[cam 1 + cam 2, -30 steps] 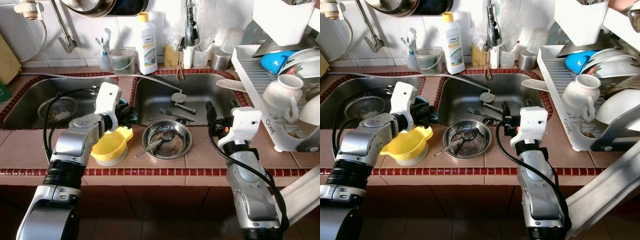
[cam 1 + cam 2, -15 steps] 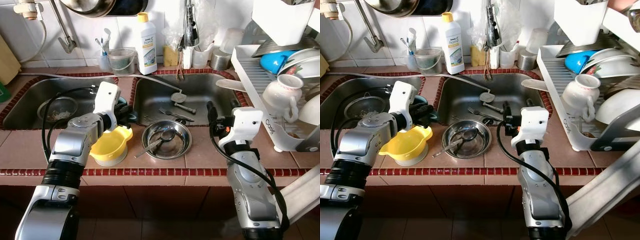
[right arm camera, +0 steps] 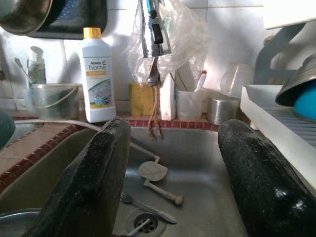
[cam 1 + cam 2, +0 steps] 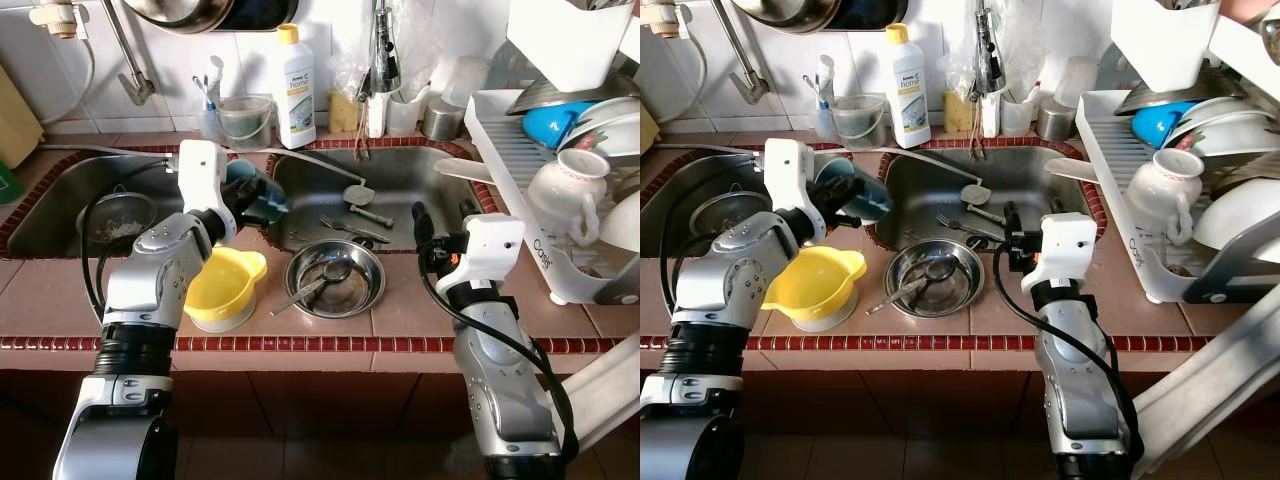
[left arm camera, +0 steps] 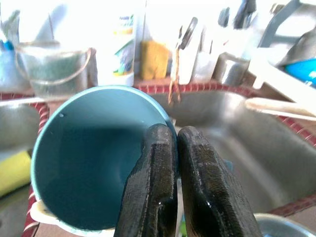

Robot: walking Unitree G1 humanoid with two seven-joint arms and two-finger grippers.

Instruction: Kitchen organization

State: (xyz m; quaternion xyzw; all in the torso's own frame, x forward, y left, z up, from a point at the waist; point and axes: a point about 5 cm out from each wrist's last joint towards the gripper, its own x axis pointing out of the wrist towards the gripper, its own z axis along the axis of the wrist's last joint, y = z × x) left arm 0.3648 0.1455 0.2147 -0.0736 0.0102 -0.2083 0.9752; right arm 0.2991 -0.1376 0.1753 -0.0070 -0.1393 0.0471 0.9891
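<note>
The teal cup [image 4: 256, 193] hangs in our left claw [image 5: 170, 163], lifted off the desk [image 4: 400, 310] above the strip between the two sinks; our fingers [image 5: 154, 187] are clenched on its rim, one inside and one outside, and its open mouth faces back toward us. Just below that claw sits the yellow bowl [image 4: 222, 289] on the desk, and beside the bowl, toward our right claw, stands the steel dish [image 4: 333, 277] with a spoon [image 4: 315, 285] lying across it. Beyond the left claw, on the ledge at the wall, we see a small bucket [image 4: 245, 123] and a white bottle [image 4: 296, 73].

Our right claw [image 3: 170, 173] hovers at the near edge of the right sink [image 4: 400, 175], fingers spread wide and grasping nothing. Ahead of it in the basin lie a fork [image 4: 345, 228] and a ladle [image 4: 357, 195]. To its right stands the rack [image 4: 520, 160] with a white cup [image 4: 562, 190] and a blue bowl [image 4: 548, 120].
</note>
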